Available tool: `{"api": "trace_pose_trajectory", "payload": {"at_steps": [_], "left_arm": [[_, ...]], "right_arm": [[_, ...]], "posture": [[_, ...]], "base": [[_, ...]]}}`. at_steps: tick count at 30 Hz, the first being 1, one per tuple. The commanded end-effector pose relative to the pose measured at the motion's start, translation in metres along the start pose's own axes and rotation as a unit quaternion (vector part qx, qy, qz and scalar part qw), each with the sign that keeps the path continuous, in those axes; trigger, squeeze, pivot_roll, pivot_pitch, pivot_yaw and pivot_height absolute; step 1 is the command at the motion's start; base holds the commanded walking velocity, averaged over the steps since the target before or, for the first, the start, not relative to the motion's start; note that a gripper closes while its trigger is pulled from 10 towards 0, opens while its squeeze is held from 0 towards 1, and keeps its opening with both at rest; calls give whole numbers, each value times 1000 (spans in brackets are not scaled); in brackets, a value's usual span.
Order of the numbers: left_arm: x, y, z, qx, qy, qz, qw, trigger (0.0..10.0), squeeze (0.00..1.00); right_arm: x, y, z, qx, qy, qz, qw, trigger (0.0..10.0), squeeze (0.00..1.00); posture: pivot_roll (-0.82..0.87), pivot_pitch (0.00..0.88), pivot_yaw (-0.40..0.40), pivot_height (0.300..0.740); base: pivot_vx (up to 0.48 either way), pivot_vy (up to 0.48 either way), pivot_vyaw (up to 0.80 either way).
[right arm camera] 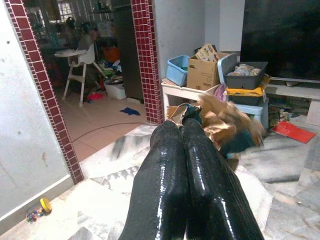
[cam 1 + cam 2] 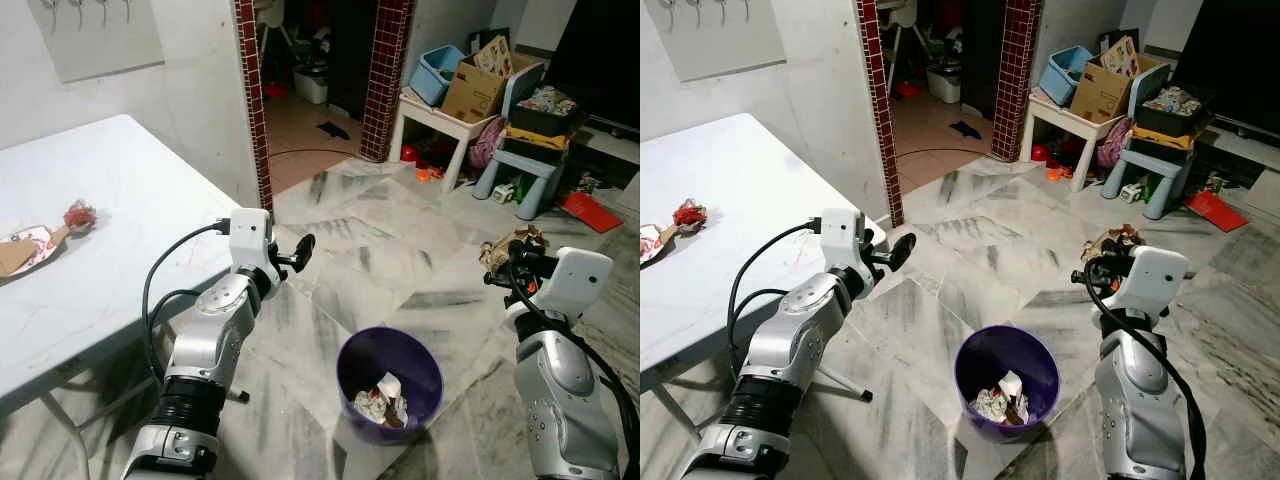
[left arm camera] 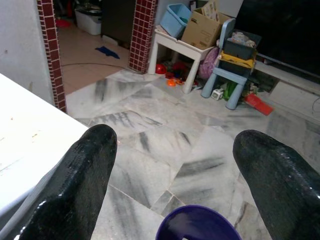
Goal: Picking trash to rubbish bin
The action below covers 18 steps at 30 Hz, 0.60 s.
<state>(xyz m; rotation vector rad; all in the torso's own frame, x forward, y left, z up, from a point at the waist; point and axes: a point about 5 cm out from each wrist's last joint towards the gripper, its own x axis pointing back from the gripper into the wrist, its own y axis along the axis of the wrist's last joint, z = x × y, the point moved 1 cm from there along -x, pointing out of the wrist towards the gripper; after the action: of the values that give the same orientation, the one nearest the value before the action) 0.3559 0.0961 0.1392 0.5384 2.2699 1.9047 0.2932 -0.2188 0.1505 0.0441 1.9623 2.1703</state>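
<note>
Both silver arms rise from the near edge of the head views. Between and below the two grippers stands the purple rubbish bin (image 2: 389, 384) on the marble floor (image 2: 400, 260), with crumpled white trash (image 2: 383, 400) already lying in its bottom. Its rim sits well below either set of fingers, and bare tiles ring it on every side.

On the robot's right, the right gripper (image 2: 510, 252) is raised beyond and to the right of the bin. Its two black fingers (image 1: 200, 165) are pressed tight together, pinching a wad of crumpled brown paper trash (image 1: 225, 122) that bunches out past the fingertips. Nothing stands just beside this gripper; open floor lies under it.

On the robot's left, the left gripper (image 2: 298, 253) is held up just off the corner of the white table (image 2: 110, 230), its fingers (image 3: 82, 175) spread wide apart with nothing between them. The table edge runs close along its left; the bin's rim is below and ahead of it.

Farther left of that gripper, on the tabletop, lie a red scrap (image 2: 78, 214) and a patterned paper wrapper (image 2: 28, 250) near the table's left side.

Beyond both grippers the floor stays open up to a red-tiled doorway (image 2: 385, 80), then a cluttered corner: a small white side table (image 2: 440, 125), a cardboard box (image 2: 478, 88), a blue bin (image 2: 437, 72) and a pale blue child's chair (image 2: 525, 160).
</note>
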Motion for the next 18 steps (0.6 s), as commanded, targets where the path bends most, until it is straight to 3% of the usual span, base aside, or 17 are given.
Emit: {"api": "trace_pose_trajectory", "payload": {"at_steps": [1, 18], "left_arm": [[1, 5, -1, -5, -3, -7, 1000, 10000, 0], [2, 5, 0, -10, -2, -9, 1000, 10000, 0]], "right_arm": [[0, 4, 3, 3, 6, -8, 1000, 10000, 0], [2, 3, 4, 1, 6, -6, 1000, 10000, 0]], "posture": [[-109, 0, -5, 740], [-110, 0, -2, 740]], "base": [[480, 0, 0], [480, 0, 0]]}}
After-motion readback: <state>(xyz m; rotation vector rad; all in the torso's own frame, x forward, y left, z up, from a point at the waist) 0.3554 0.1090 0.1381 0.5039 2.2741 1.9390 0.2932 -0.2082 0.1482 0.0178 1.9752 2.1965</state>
